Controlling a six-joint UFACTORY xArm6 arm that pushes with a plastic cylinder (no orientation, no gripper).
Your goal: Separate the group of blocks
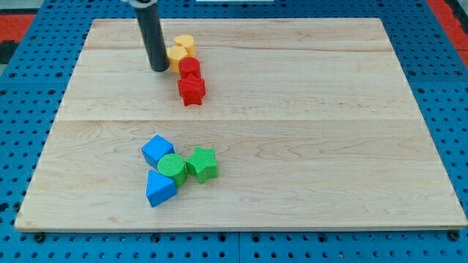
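Dark rod, top cut off; my tip (159, 69) touches the half-hidden yellow block (177, 53); no jaws exist.

The board (292, 131) is pale wood with visible grain, smooth and matt. The rod (153, 40) looks dark, faintly glossy. The blue surround (439, 88) is perforated.

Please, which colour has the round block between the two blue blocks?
Green, seen clearly in the camera view.
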